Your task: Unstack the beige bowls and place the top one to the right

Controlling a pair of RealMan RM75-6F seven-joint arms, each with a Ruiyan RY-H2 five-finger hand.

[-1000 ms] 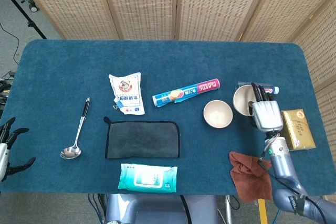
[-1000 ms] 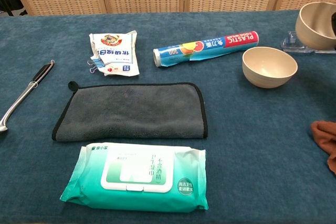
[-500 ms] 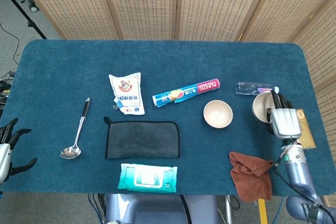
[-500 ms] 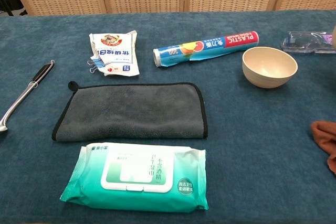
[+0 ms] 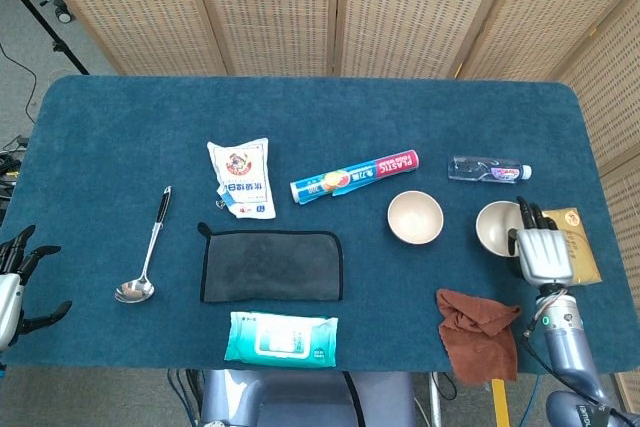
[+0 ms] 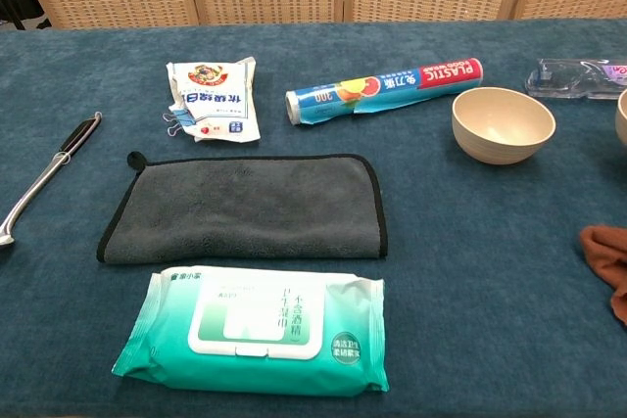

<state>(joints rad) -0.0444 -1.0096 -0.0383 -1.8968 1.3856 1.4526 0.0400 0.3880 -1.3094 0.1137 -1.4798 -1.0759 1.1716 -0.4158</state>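
Unstacked already: one bowl (image 5: 415, 217) sat alone at mid-surface, near side of the wrap roll (image 5: 354, 176). Second bowl (image 5: 498, 227) lay to its right, well apart, between the bottle (image 5: 489, 170) on the far side and the brown rag (image 5: 478, 332) on the near side. Right hand (image 5: 540, 252) wrapped against that bowl's right rim, fingers (image 5: 527, 215) hooked over the edge, apparently gripping it; whether the bowl rested fully on the surface could not be told. Only a sliver of it showed at the right edge of the chest view. Left hand (image 5: 12, 282) idle at the near left corner, fingers spread, holding nothing.

Step in hand, judged: setting down and letting go. To do it well: lower until the base sits flat on the blue surface (image 5: 120, 127), then loosen the fingers gently and lift straight up so the rim is not dragged or tipped. Keep clear of the yellow packet (image 5: 572, 243) just beside the hand, and of the bottle when withdrawing. Leave the first bowl untouched.
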